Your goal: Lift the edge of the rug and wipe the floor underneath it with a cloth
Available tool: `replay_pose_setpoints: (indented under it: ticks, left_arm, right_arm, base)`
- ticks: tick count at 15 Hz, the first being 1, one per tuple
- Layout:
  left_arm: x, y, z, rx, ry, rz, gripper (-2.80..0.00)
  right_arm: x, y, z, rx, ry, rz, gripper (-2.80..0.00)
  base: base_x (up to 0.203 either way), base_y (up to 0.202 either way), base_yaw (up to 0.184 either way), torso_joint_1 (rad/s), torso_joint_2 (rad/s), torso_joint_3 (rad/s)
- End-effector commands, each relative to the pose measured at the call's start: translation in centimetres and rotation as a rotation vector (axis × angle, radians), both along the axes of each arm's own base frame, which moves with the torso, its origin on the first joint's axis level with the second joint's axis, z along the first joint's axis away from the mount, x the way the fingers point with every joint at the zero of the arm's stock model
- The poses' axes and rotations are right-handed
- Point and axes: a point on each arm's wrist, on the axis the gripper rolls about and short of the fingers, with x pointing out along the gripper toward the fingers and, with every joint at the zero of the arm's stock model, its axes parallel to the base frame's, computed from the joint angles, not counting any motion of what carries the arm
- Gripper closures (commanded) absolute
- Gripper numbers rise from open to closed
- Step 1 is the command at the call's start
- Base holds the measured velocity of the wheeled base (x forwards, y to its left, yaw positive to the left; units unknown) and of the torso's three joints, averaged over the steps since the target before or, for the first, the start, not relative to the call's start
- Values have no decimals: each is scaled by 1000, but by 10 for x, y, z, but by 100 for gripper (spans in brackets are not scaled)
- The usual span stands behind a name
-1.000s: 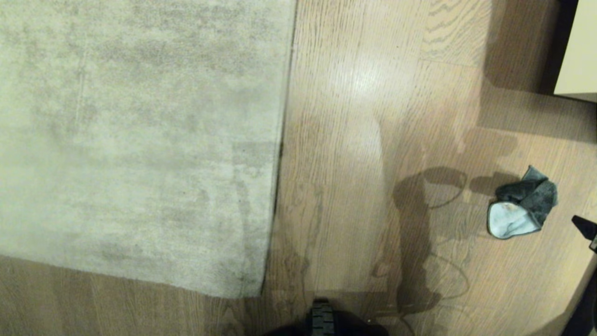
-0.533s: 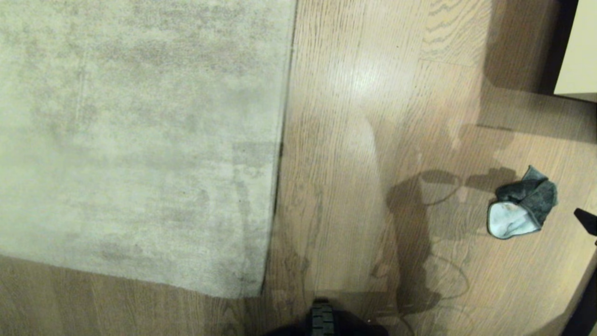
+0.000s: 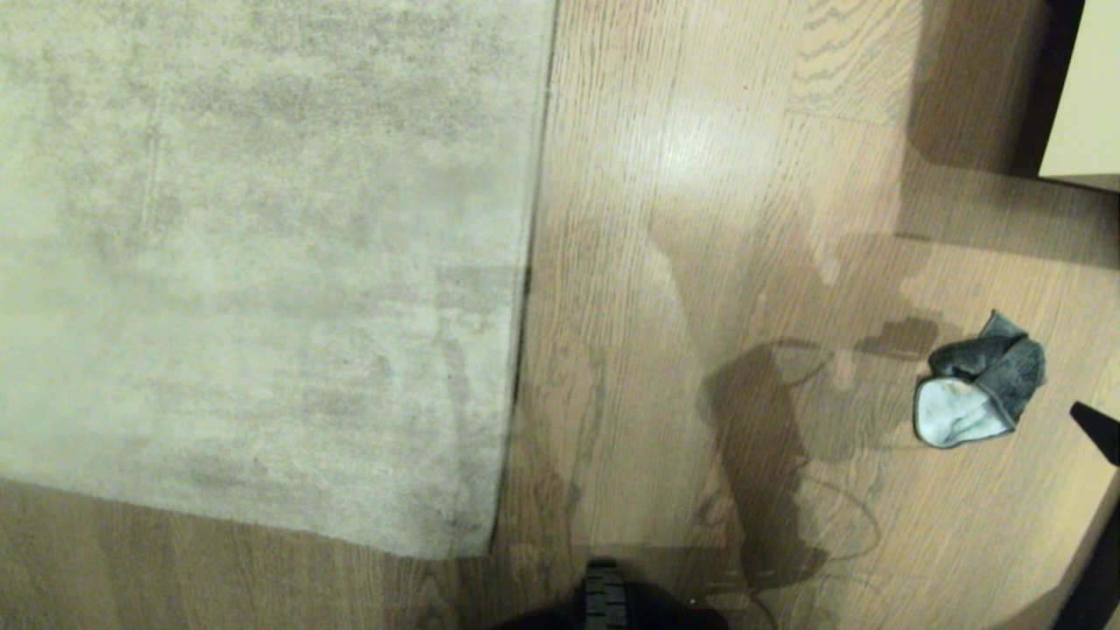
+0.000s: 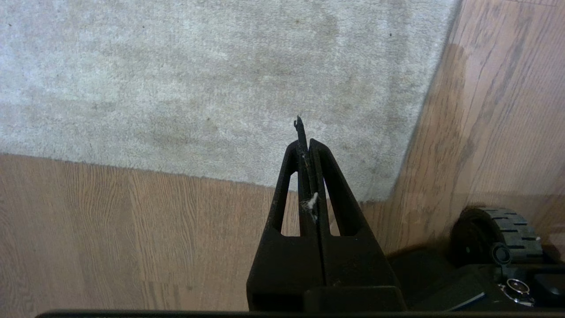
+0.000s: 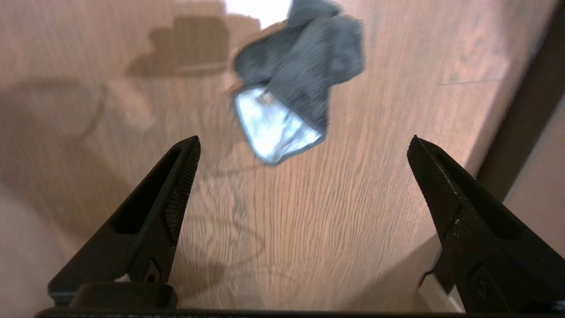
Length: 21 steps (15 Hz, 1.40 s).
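Note:
The pale grey-beige rug (image 3: 262,262) lies flat on the left, its straight edge (image 3: 534,219) running up the wood floor (image 3: 665,394). The cloth (image 3: 980,385), a crumpled dark grey-green rag with a pale underside turned up, rests on the floor at the right. My right gripper (image 5: 303,140) hovers open over bare planks just short of the cloth (image 5: 304,75); only a black tip (image 3: 1098,427) of it shows at the head view's right edge. My left gripper (image 4: 306,142) is shut, parked above the rug's near corner (image 4: 379,176), with a bit of white lint between its fingers.
A pale piece of furniture (image 3: 1085,87) stands at the far right, with a dark strip (image 5: 525,110) along its foot beside the cloth. The robot's own base wheel (image 3: 605,599) sits at the near edge, close to the rug corner.
The right arm's shadow on the floor has slid to the left and slightly down. The black tip at the right edge has hardly shifted. Rug and cloth lie as before.

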Motion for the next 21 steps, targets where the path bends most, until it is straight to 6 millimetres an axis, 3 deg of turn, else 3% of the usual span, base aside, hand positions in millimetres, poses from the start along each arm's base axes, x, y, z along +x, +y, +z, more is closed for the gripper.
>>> replay_pose_setpoints:
  ticks: [1,11,12,15,21]
  left_arm:
    - [0,0,0,0,1,0,0]
    - [0,0,0,0,1,0,0]
    - [0,0,0,0,1,0,0]
    - [0,0,0,0,1,0,0]
    - [0,0,0,0,1,0,0]
  right_arm:
    - [-6,4,0,-33,-8,25,-280]
    - [-31,19,-9,-44,-25,37,-280]
    - [-31,19,-9,-45,-27,37,0]
    - [-36,22,-9,-52,-39,50,0]
    - [-65,40,-9,-77,-102,119,0]
  base:
    - [0,0,0,0,0,0]
    - [0,0,0,0,0,0]
    - [0,0,0,0,0,0]
    - [0,0,0,0,0,0]
    - [0,0,0,0,0,0]
